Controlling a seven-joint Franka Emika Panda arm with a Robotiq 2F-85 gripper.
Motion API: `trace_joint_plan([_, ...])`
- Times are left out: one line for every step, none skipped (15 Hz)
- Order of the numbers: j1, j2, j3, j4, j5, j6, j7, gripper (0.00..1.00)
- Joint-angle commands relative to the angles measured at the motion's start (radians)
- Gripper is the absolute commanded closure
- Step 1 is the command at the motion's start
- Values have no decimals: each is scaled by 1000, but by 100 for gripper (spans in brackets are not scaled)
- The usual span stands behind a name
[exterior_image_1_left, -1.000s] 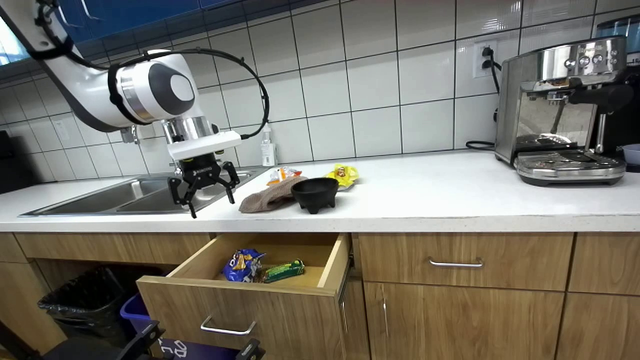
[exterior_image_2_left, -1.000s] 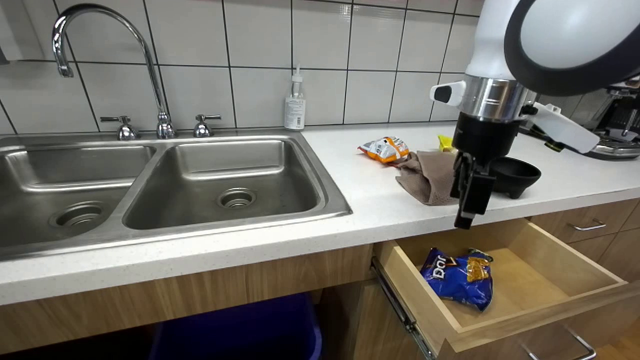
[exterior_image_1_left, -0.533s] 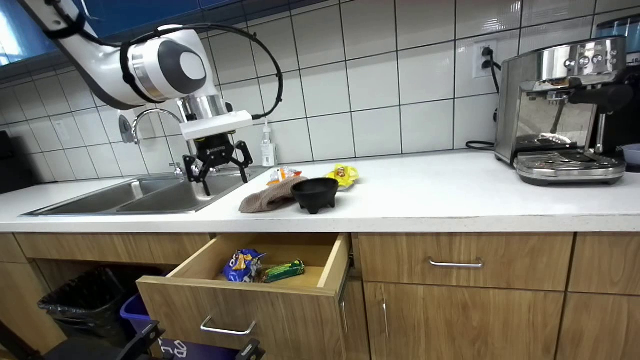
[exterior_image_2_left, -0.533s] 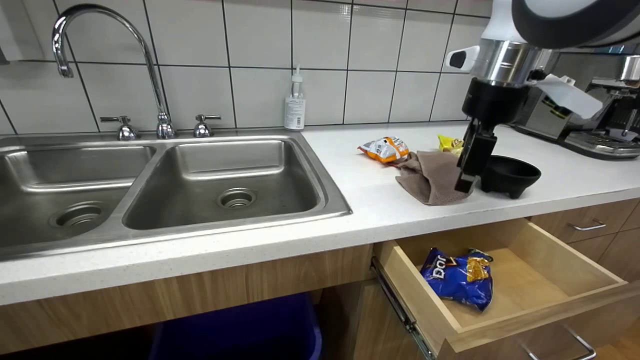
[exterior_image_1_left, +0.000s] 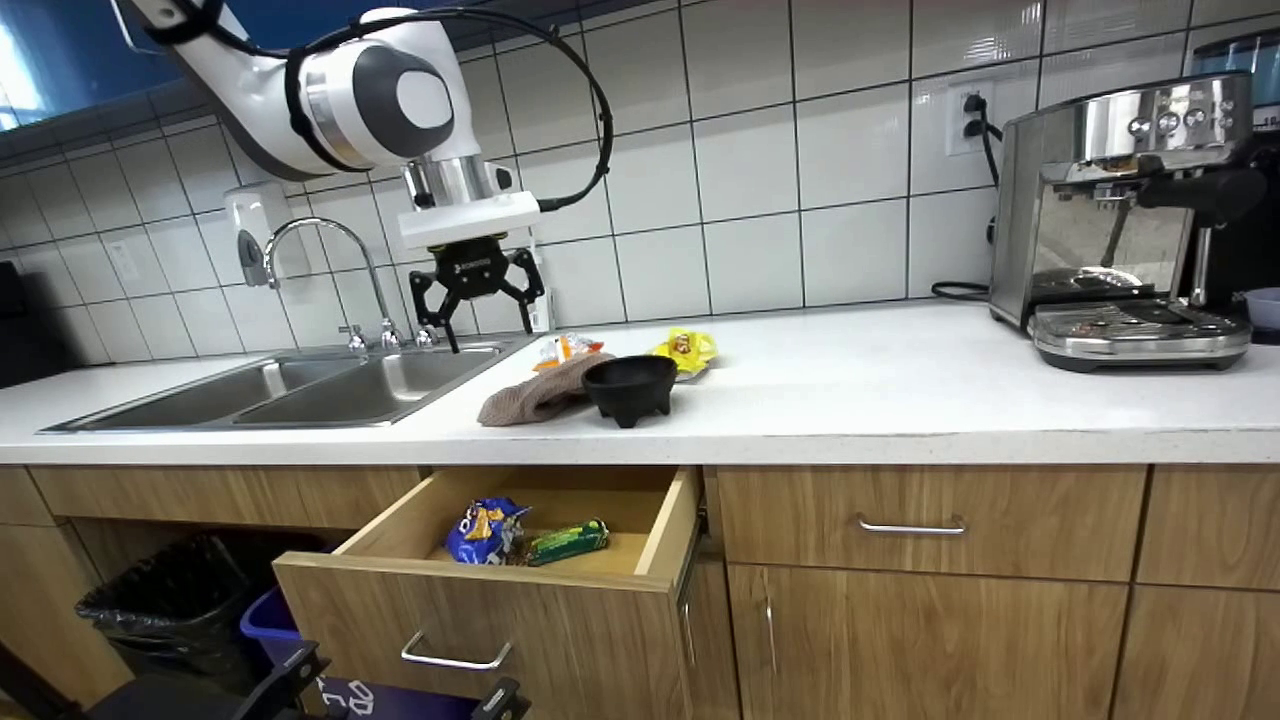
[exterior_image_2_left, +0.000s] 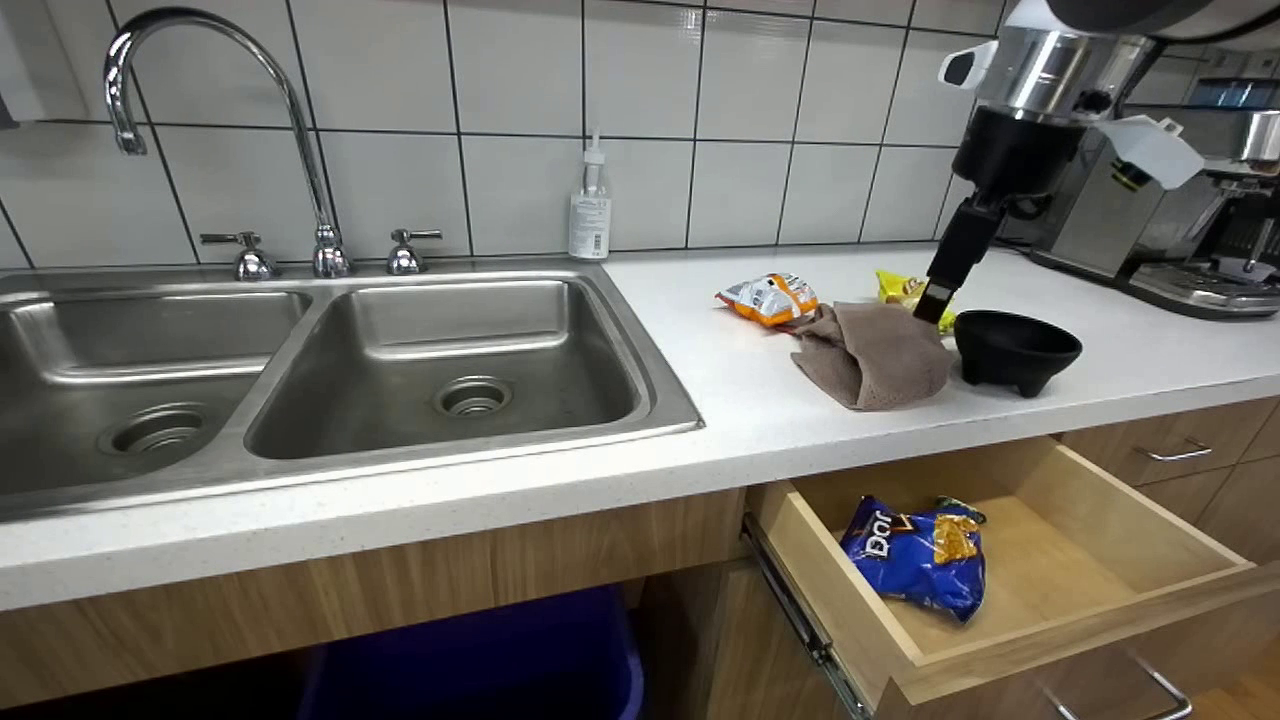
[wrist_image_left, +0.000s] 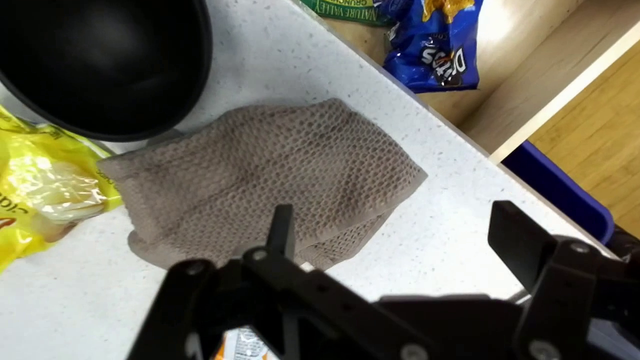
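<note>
Tool (wrist_image_left: 393, 217) hangs spread wide above the counter (exterior_image_1_left: 900, 380), free space beneath it, brown cloth (wrist_image_left: 280, 175) near the front edge (exterior_image_1_left: 800, 450)

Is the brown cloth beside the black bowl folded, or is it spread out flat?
Loosely folded: in the wrist view, a second layer of the brown cloth sticks out beneath the upper one.

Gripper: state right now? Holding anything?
Gripper: open, jaws wide apart, holding nothing; the brown cloth lies ungripped.
</note>
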Motion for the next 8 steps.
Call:
trace_joint_plan([-9,0,1,8,5,-3,9,0])
trace_joint_plan([-11,0,-1,11,6,-3,10,0])
trace_joint_plan([-11,1,-1,10,6,-3,10,0])
trace_joint_plan([-11,2,0,9,6,-3,10,0])
trace_joint_plan([-10,4,1,9,6,-2,10,0])
trace_joint_plan([-10,5,1,9,6,-2,10,0])
trace_joint_plan([-10,5,1,9,6,-2,10,0])
trace_joint_plan([-10,5,1,9,6,-2,10,0])
